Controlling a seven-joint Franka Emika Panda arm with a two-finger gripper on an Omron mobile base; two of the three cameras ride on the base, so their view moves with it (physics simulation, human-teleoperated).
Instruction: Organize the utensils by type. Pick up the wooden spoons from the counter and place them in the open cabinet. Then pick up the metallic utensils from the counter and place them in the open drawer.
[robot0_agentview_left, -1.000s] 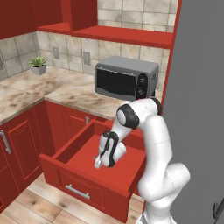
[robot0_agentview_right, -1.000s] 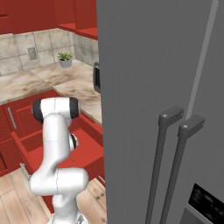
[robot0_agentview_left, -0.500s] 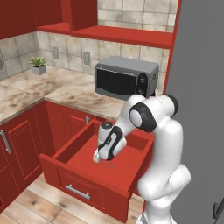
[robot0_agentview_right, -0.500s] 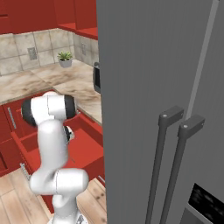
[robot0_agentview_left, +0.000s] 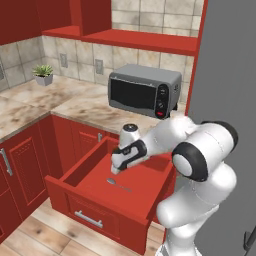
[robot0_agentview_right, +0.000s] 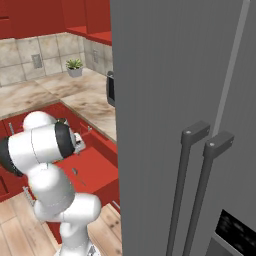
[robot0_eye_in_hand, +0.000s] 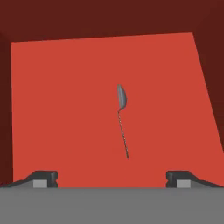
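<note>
The open drawer (robot0_agentview_left: 95, 195) stands pulled out of the red base units below the counter (robot0_agentview_left: 85, 107). A small all-silver spoon (robot0_eye_in_hand: 121, 113) lies flat on the drawer's red floor; it shows too in the left base view (robot0_agentview_left: 118, 184). My gripper (robot0_agentview_left: 116, 170) hangs just above that spoon, inside the drawer. In the hand view the gripper (robot0_eye_in_hand: 111, 178) is open, its fingertips (robot0_eye_in_hand: 43, 177) wide apart with nothing between them. The drawer (robot0_agentview_right: 97, 160) is partly hidden by my arm in the right base view. Wooden spoons, fork and open cabinet are out of view.
A grey microwave (robot0_agentview_left: 145, 90) sits on the counter behind the drawer, a small potted plant (robot0_agentview_left: 44, 74) far left. A doorless red shelf (robot0_agentview_left: 125, 39) runs above. The tall grey fridge (robot0_agentview_right: 190, 100) stands close on the right.
My gripper has risen a little from the drawer floor, and the silver spoon lies free beneath it. The arm's elbow has swung out to the right in the left base view.
</note>
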